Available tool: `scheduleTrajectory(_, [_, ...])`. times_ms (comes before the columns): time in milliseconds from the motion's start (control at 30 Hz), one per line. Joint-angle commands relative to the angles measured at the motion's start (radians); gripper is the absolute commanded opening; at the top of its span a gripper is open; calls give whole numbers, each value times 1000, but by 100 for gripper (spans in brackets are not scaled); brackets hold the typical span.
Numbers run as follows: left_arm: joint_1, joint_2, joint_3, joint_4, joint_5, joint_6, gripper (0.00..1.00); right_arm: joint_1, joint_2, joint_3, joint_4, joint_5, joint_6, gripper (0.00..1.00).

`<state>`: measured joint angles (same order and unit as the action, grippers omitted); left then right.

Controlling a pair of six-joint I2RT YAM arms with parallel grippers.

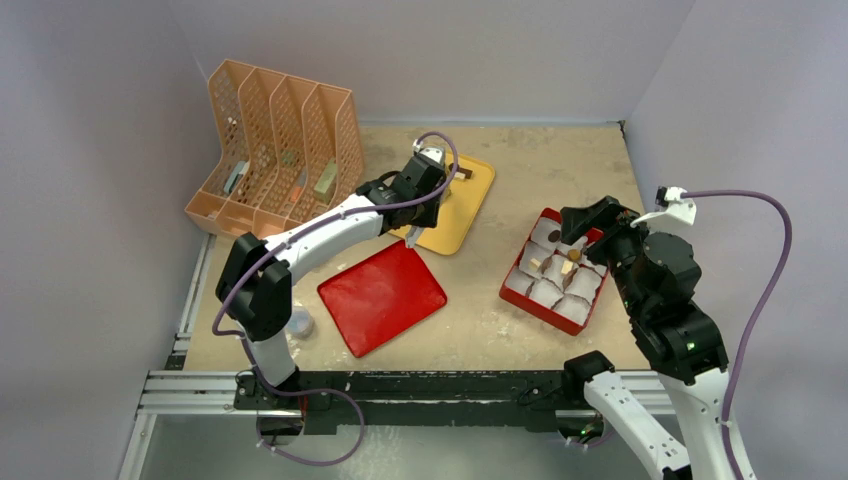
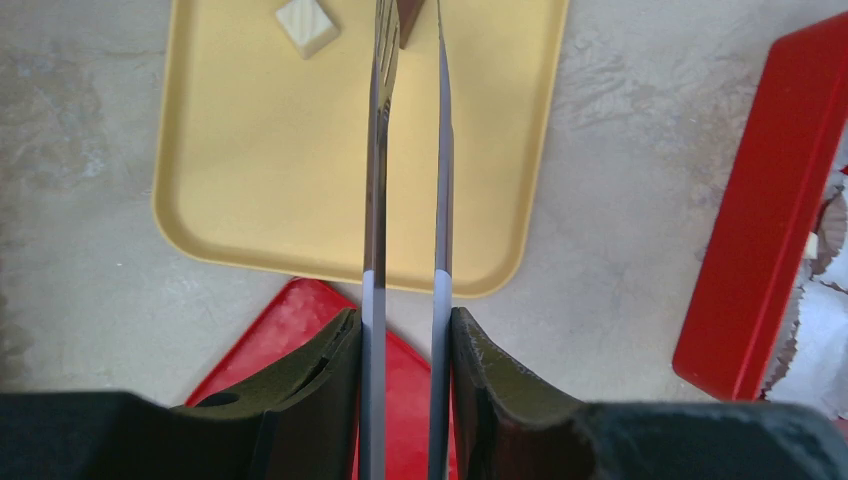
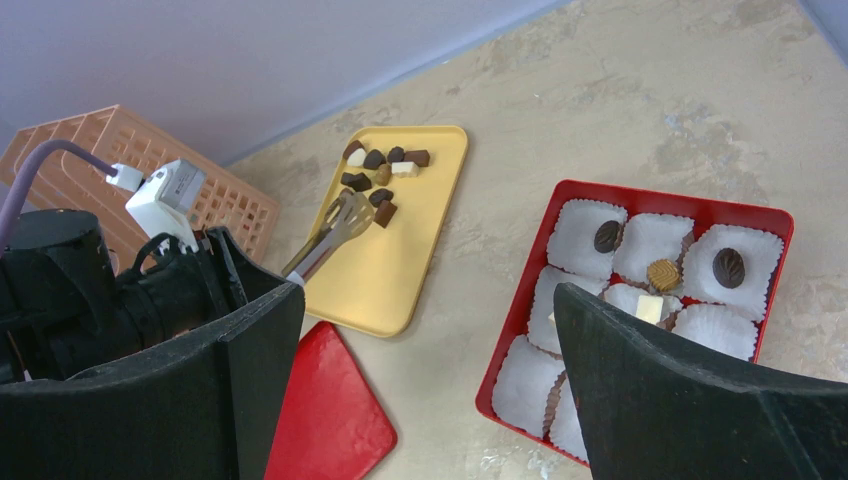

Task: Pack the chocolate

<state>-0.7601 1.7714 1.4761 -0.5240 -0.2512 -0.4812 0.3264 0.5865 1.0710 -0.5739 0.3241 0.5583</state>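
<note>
Several pieces of chocolate (image 3: 380,175), dark brown, tan and white, lie at the far end of the yellow tray (image 3: 400,270). My left gripper (image 2: 405,330) is shut on the handles of metal tongs (image 2: 375,150), which reach over that tray. A brown piece (image 2: 410,22) shows between the blades at the top edge, and whether it is pinched I cannot tell. A white block (image 2: 307,25) lies just left of them. My right gripper (image 3: 430,300) hangs open and empty above the red box (image 3: 650,192). Its white paper cups hold several pieces (image 3: 663,274).
A red lid (image 1: 382,295) lies flat between the tray and the arm bases. An orange file rack (image 1: 275,130) stands at the back left. Walls close in the table at the back and on both sides.
</note>
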Motion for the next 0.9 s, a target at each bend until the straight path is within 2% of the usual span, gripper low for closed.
scheduleTrajectory(0, [41, -2, 4, 23, -3, 51, 32, 2, -7, 9, 31, 21, 8, 96])
scheduleTrajectory(533, [68, 100, 48, 30, 55, 93, 34, 2, -10, 3, 19, 23, 0, 96])
scheduleTrajectory(867, [68, 76, 72, -6, 93, 90, 35, 3, -8, -2, 21, 30, -8, 96])
